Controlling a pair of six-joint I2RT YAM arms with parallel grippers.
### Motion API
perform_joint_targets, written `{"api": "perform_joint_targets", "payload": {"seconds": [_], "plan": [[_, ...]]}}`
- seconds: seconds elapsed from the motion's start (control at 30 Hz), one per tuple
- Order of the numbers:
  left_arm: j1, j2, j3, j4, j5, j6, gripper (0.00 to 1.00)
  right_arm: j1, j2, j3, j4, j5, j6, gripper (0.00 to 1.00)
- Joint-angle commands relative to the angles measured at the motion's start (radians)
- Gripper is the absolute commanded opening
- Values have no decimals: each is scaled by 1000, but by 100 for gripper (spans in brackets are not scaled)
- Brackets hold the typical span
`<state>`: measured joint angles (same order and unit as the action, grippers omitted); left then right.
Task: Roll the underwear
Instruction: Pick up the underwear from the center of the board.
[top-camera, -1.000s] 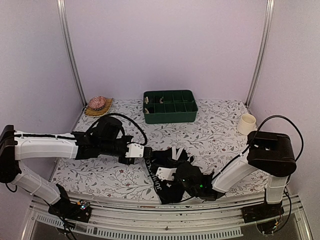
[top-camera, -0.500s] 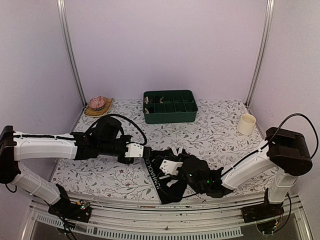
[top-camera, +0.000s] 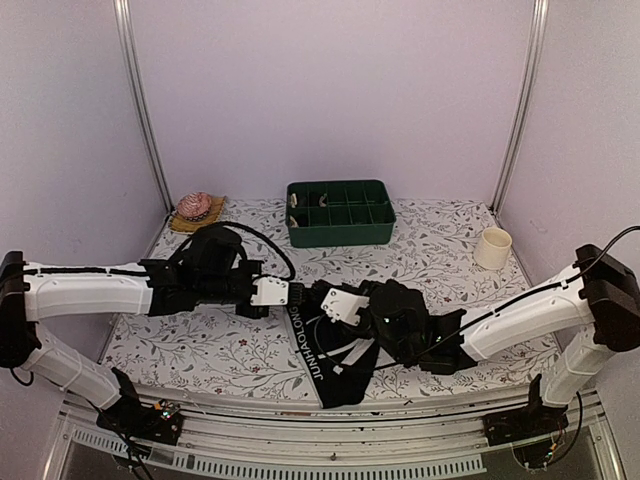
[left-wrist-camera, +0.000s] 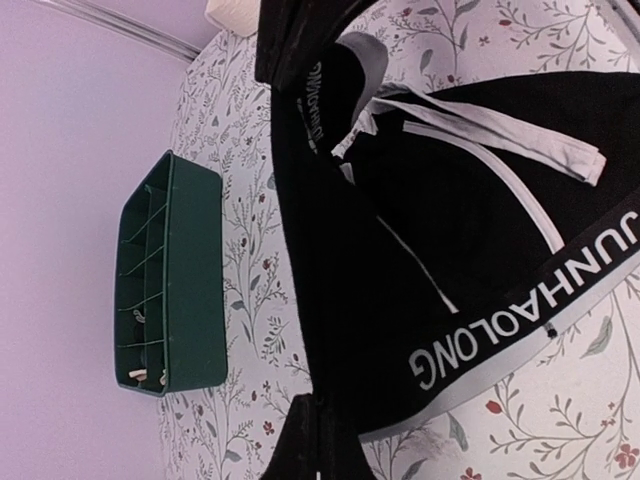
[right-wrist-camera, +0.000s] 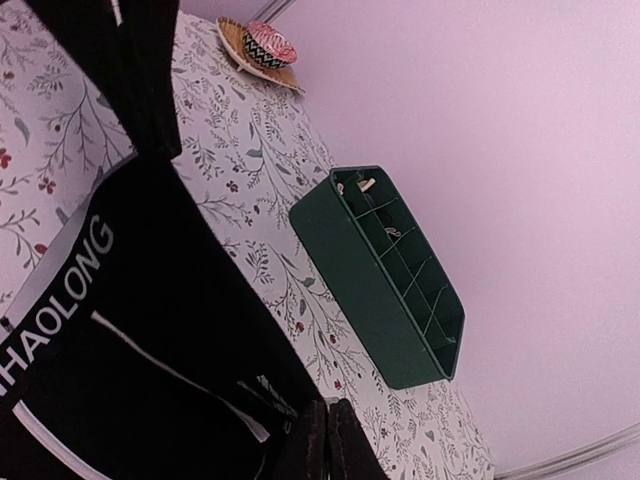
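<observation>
Left tool (top-camera: 287, 293) and right tool (top-camera: 330, 300) both pinched shut on the striped underwear (top-camera: 335, 360), on the bench (top-camera: 430, 262) just near-side of the green tray (top-camera: 340, 212); a thin pinch may slip, or uneven pulling could bunch the fabric and skew the roll.

the left arm (top-camera: 95, 292) lies low and nearly level, reaching from the desk's left edge toward its middle; the left jaws are pinched together on the underwear (top-camera: 335, 365); the right arm (top-camera: 520, 318) stretches low from the near right corner leftward; the right jaws, pressed together, grip the same cloth, near the left jaws.
</observation>
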<state>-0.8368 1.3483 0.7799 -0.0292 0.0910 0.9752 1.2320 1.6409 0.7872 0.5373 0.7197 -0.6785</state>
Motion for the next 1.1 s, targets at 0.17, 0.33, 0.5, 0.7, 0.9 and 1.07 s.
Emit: {"api": "perform_joint_targets", "payload": {"seconds": [0.17,0.33,0.5,0.7,0.9,1.07], "plan": [[15,-41,49,3,14,4,0,-26,2,37,-133,-88,85,12],[12,-32,23,7,25,1,0,-25,77,33,-139,-121,173,16],[12,-21,1,16,14,8,0,-18,85,24,-170,-177,231,35],[12,-9,-4,25,15,2,0,5,172,5,-72,-218,207,55],[14,-15,-17,33,15,4,0,0,241,47,-59,-261,271,57],[15,-21,-30,41,16,7,0,-14,282,79,-55,-286,316,58]]}}
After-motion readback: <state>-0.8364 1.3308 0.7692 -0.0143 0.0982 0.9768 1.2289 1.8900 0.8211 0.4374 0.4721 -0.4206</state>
